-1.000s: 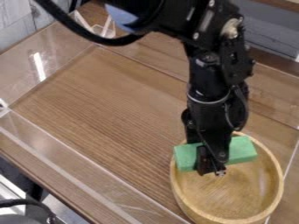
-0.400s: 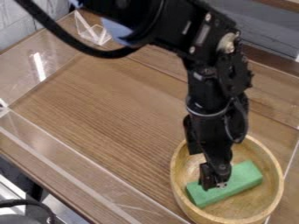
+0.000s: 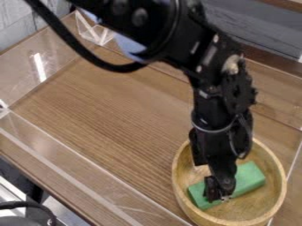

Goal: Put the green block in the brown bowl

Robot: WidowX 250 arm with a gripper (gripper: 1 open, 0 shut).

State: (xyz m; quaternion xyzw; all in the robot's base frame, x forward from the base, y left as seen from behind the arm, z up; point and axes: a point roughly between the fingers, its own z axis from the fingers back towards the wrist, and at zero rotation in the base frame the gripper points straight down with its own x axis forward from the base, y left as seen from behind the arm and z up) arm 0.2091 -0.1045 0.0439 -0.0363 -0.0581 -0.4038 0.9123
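Observation:
The green block lies flat inside the brown bowl, across its middle, partly hidden by the arm. My gripper hangs over the bowl's middle with its black fingers open, the tips over the left part of the block and holding nothing. The bowl sits at the near right corner of the wooden table.
A clear plastic wall runs along the table's left and front edges. The wooden tabletop spreads out to the left of the bowl. The black arm reaches in from the upper left.
The gripper opened and let go of the green block, which dropped from the bowl's far rim to the bowl's floor. The arm has shifted slightly toward the bowl's near side.

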